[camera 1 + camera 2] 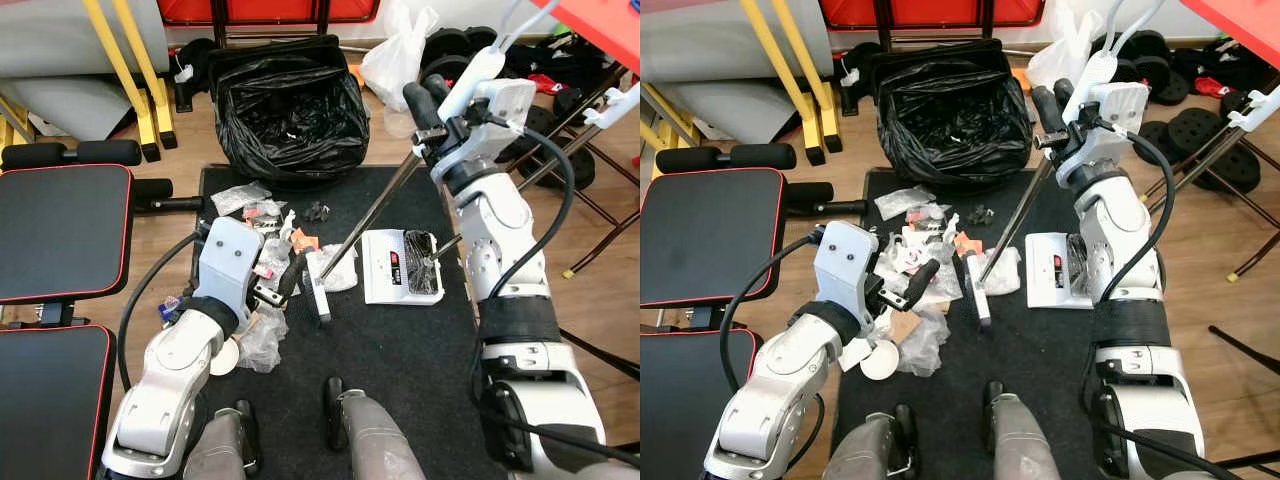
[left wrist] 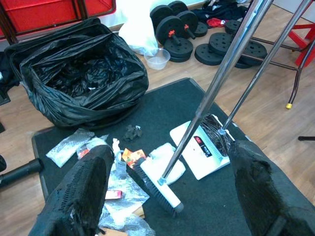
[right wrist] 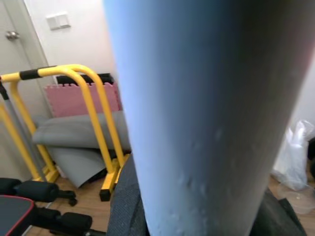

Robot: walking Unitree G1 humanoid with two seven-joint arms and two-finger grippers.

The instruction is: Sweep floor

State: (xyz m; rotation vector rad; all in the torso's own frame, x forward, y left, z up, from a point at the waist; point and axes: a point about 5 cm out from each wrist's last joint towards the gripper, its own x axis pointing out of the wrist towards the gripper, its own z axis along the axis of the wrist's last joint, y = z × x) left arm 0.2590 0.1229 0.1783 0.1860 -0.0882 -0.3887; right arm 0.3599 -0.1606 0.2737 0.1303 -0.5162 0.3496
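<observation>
My right gripper (image 1: 428,118), raised at the upper right, is shut on the broom's white handle (image 1: 478,68). Its metal pole (image 1: 375,210) slants down to the brush head (image 1: 321,297) on the black mat (image 1: 400,340). A white dustpan (image 1: 400,266) with dark debris in it lies just right of the brush; its thin pole (image 2: 256,83) leans up to the right. Several plastic wrappers and scraps (image 1: 262,215) are heaped left of the brush. My left gripper (image 1: 908,285) hovers open high over that litter, its fingers (image 2: 81,194) spread wide.
An open black rubbish bag (image 1: 290,110) stands at the mat's far edge. A black weight bench (image 1: 60,230) is on the left and yellow bars (image 1: 125,70) behind it. Weight plates (image 2: 184,37) and a white plastic bag (image 1: 400,55) lie far right. My legs (image 1: 370,435) stand on the mat.
</observation>
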